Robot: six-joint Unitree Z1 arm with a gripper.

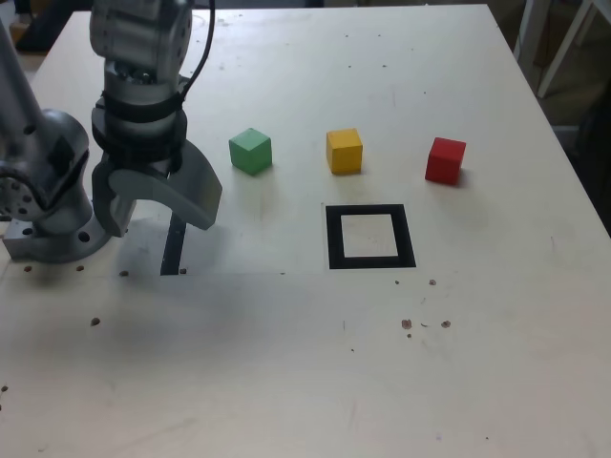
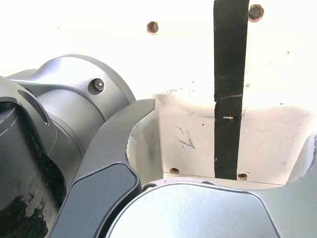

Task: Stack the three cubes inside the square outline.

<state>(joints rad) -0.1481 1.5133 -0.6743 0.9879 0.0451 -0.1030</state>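
Three cubes sit in a row across the table's middle in the exterior view: green point(image 1: 250, 151), yellow point(image 1: 344, 151) and red point(image 1: 445, 159). The square outline point(image 1: 370, 237), a thick black frame with a pale centre, lies just in front of the yellow cube. My gripper point(image 1: 158, 210) hangs at the exterior view's left, well apart from the green cube, jaws spread wide with nothing between them. The wrist view shows no cube, only the bare table between the open gripper point(image 2: 223, 144) fingers.
A straight black strip point(image 1: 173, 246) lies on the table under the gripper, also seen as the black strip point(image 2: 230, 89) in the wrist view. The arm's grey base point(image 1: 48, 191) stands at the exterior view's left edge. Small holes dot the table.
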